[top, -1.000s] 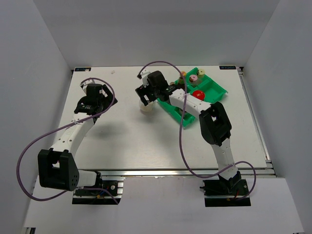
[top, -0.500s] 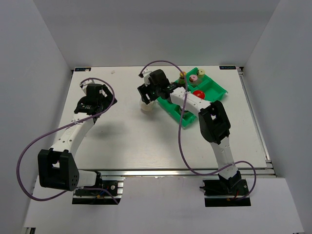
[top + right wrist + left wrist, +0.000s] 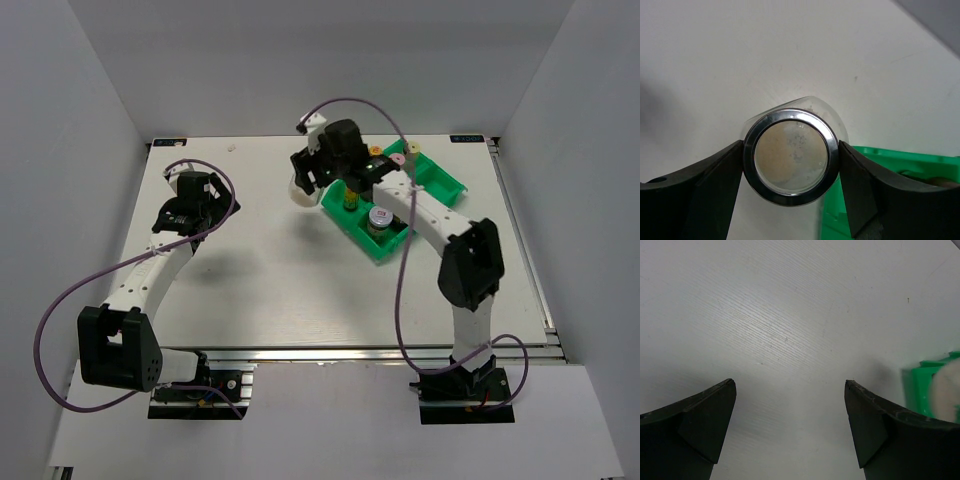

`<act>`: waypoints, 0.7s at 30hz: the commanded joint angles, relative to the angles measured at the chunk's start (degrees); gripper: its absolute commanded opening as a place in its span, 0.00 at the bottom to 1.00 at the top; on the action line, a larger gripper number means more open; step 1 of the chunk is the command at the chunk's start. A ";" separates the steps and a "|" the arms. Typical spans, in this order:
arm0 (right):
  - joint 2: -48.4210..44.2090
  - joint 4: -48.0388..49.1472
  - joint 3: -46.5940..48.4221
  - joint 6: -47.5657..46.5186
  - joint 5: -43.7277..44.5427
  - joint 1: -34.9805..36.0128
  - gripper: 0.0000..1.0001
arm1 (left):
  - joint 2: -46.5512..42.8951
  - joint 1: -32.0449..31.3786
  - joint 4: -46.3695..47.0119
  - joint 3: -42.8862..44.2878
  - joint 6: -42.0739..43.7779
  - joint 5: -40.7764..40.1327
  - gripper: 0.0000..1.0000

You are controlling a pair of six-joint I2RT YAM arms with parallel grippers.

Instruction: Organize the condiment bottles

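Note:
My right gripper [image 3: 790,159] is shut on the wide clear glass jar [image 3: 790,155], its fingers pressing both sides of the silver rim. From above, the jar [image 3: 303,189] hangs just left of the green tray [image 3: 437,186]. In the tray stand a dark yellow-capped bottle [image 3: 350,197], a silver-lidded jar [image 3: 379,218], a pink-capped shaker [image 3: 396,160] and a yellow-green-capped shaker [image 3: 411,150]. My right arm hides part of the tray. My left gripper [image 3: 790,390] is open over bare table at the left, with nothing between its fingers.
In the right wrist view the green tray's edge [image 3: 900,165] lies just right of the held jar. The left wrist view catches the tray [image 3: 922,390] at its right border. White walls enclose the table on three sides.
My right gripper has closed on the glass jar and lifted it beside the tray's left end. The arm's shift uncovered the silver-lidded jar and a yellow-capped bottle. The left arm is still.

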 commanded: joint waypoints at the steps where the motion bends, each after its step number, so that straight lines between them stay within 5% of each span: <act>1: -12.11 7.72 0.48 0.00 -0.56 -3.50 0.04 | -2.22 -0.16 0.73 1.08 -0.09 0.60 0.98; 12: -23.19 7.72 -8.30 2.20 -1.79 -23.72 0.04 | -3.01 -0.25 0.55 2.23 0.35 -0.19 0.98; 21: -19.25 8.34 -13.58 2.64 -6.52 -37.97 0.03 | -2.58 -0.16 -1.21 4.34 0.79 -3.09 0.98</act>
